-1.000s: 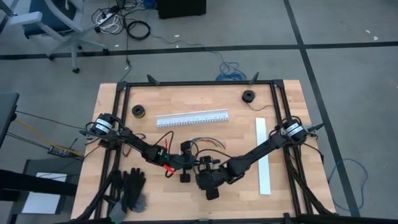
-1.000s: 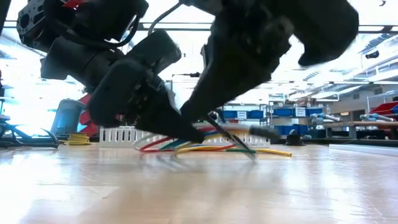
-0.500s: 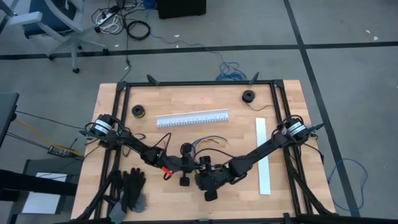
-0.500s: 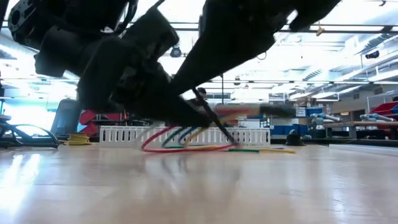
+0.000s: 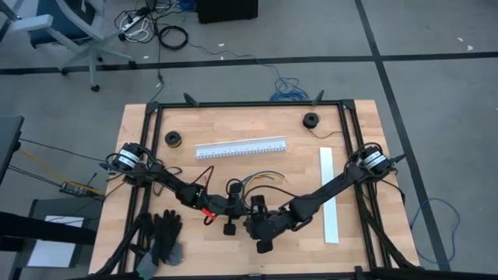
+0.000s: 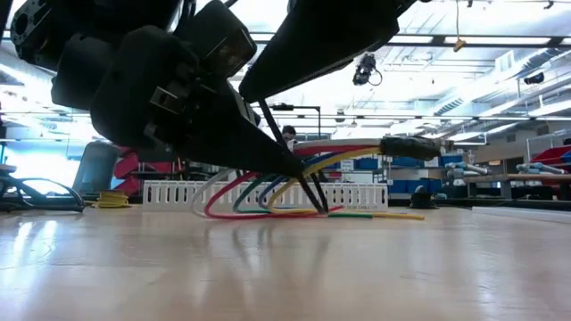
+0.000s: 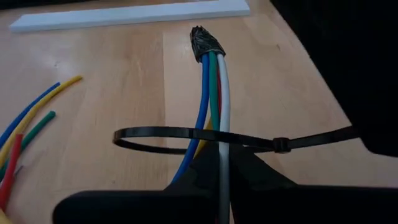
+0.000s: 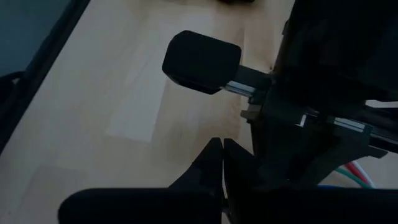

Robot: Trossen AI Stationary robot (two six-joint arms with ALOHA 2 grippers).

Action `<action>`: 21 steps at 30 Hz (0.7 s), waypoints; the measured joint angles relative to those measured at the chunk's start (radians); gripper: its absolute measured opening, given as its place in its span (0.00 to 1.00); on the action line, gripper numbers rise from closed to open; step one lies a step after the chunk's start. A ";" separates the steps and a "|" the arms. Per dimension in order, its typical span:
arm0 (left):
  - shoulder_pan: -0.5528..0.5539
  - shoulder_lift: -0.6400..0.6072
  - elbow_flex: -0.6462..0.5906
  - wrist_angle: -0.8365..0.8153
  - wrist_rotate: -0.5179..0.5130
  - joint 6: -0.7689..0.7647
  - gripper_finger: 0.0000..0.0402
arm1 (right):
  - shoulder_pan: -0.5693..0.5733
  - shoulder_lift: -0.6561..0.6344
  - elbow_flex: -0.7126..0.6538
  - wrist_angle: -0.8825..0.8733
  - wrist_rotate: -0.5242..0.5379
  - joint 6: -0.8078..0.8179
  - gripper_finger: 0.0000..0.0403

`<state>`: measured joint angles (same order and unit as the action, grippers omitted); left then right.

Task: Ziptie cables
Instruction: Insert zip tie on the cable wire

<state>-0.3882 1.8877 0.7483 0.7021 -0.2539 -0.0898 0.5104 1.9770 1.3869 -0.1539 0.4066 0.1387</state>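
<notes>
Two grippers meet at the near centre of the wooden table [image 5: 148,132], one from each side. The left gripper [image 7: 222,163] has its fingers clamped tight on the cables [image 7: 211,106], a bundle of blue, green, white and red wires whose far ends are bound together in a dark plug end [image 7: 204,42]. In the low view the bundle is raised off the table at that bound end and curves down to the surface, where the loose coloured ends [image 6: 375,214] lie flat. A black zip tie [image 7: 205,137] is looped around the bundle just ahead of the left fingertips; its tail runs off toward the dark body of the other arm. The right gripper [image 8: 222,163] has its fingers pressed together; in the low view a thin black strip [image 6: 290,160] descends from the right arm to the point where the two grippers meet. Whether the right fingers pinch the tie tail cannot be told. In the high view the cables [image 5: 261,179] fan out beyond the grippers, toward the long white slotted channel [image 5: 240,148]. A flat white strip [image 5: 329,194] lies to the right of the grippers, beneath the right arm. Dark gloves [image 5: 162,237] rest at the near left corner.
</notes>
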 joint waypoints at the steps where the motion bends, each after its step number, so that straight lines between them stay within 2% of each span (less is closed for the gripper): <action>1: 0.000 0.000 0.000 0.000 0.000 0.000 0.00 | 0.002 0.000 0.000 -0.001 0.009 0.000 0.00; 7: 0.000 0.000 0.000 -0.025 -0.003 -0.044 0.02 | 0.006 0.000 0.000 -0.023 0.023 0.037 0.00; 16: 0.000 0.000 0.000 -0.063 0.019 -0.098 0.16 | 0.006 0.000 0.000 -0.035 0.028 0.048 0.00; 21: 0.000 0.000 0.000 -0.077 0.054 -0.122 0.19 | 0.006 0.000 0.000 -0.036 0.030 0.050 0.00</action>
<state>-0.3882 1.8877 0.7483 0.6251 -0.2001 -0.2119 0.5163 1.9770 1.3872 -0.1902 0.4363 0.1883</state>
